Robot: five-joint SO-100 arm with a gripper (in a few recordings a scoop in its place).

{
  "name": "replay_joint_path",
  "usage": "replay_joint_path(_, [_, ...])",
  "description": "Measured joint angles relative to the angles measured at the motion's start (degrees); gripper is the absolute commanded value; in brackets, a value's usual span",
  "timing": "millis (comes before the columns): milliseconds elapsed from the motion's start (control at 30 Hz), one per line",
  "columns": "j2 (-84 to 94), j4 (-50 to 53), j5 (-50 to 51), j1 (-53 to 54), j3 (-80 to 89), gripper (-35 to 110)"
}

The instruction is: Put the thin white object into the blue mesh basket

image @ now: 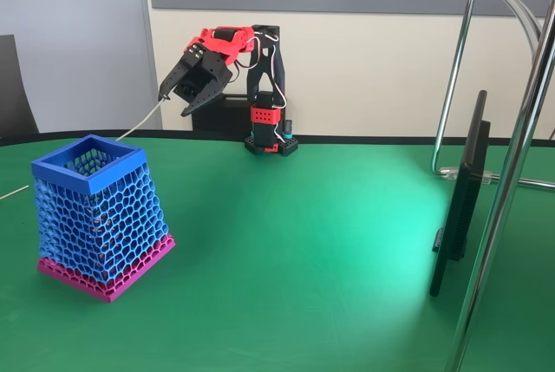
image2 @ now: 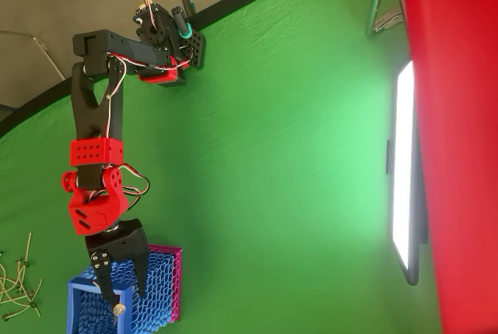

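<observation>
The blue mesh basket stands on the green table at the left, with a solid blue rim and a pink bottom band; from overhead the basket is at the bottom left. My red-and-black gripper hangs above and behind it, its jaws visibly apart. The thin white object slants from the tip of one finger down to the basket's far rim; its lower end is hidden there. In the overhead view the gripper is behind the basket and up to its right.
Several thin pale sticks lie on the table left of the basket; one sliver shows at the left edge. A dark screen and chrome stand tubes occupy the right. The arm's base sits by the table's back edge.
</observation>
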Motion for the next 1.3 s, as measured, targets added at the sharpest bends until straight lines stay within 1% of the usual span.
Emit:
replay_joint_path(233, [-0.26,-1.76,-1.58,1.67,-0.70,22])
replay_joint_path(500, [-3.60,-1.85,-2.72,2.81,-5.62,22])
replay_joint_path(733, [-1.41,-1.85,-5.54,0.53,-2.90,20])
replay_joint_path(867, [4.04,-2.46,-9.14,-2.37,3.34,18])
replay_joint_path(1033, [13.36,-5.01,-16.35,-6.77,13.89,16])
replay_joint_path(1267, [31.99,-6.77,-29.36,-13.36,33.84,11])
replay_joint_path(1300, [34.45,-6.59,-31.03,-13.97,36.04,8])
